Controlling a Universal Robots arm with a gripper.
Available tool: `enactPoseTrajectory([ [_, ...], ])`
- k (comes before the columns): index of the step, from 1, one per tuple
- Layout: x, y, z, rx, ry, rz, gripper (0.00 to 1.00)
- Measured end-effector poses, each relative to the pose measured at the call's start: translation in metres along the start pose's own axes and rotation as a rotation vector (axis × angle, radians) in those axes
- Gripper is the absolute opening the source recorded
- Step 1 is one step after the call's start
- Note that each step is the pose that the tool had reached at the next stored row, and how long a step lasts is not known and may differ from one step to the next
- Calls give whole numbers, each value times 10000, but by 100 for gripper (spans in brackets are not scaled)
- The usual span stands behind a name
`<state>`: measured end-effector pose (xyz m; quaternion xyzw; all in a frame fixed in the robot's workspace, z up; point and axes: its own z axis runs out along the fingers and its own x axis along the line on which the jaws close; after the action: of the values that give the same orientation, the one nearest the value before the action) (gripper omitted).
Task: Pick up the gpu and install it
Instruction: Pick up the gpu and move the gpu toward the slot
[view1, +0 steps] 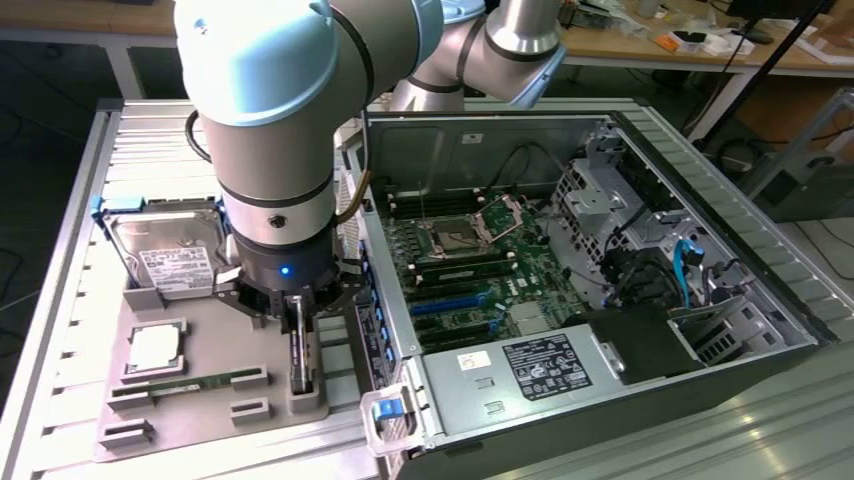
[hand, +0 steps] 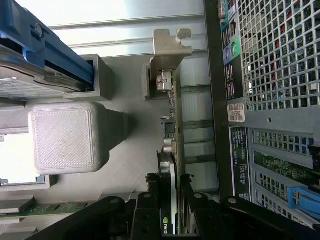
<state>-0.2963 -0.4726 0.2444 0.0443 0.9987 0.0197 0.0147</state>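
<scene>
The gpu (view1: 302, 355) stands on its edge in a slot of the grey holder tray (view1: 200, 425), just to the exterior view's left of the open computer case (view1: 574, 300). My gripper (view1: 296, 312) is right above it, with a finger on each flat side of the card. In the wrist view the gpu (hand: 176, 125) shows edge-on, its silver bracket (hand: 170, 47) at the far end by a grey holder post. My gripper (hand: 170, 184) is shut on the card's near end.
On the tray lie a silver hard drive with blue rails (view1: 167, 250), a processor (view1: 156, 345) and a green memory stick (view1: 187, 385). Inside the case, the motherboard (view1: 467, 270) has blue card slots (view1: 447, 300). The case wall (hand: 260, 75) stands close beside the card.
</scene>
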Motion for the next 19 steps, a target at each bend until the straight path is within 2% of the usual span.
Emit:
enactPoseTrajectory([
  [4, -1, 2, -41, 1, 0, 1, 27],
  [16, -9, 13, -333, 1, 1, 0, 27],
  [19, -9, 14, -335, -2, -2, 0, 27],
])
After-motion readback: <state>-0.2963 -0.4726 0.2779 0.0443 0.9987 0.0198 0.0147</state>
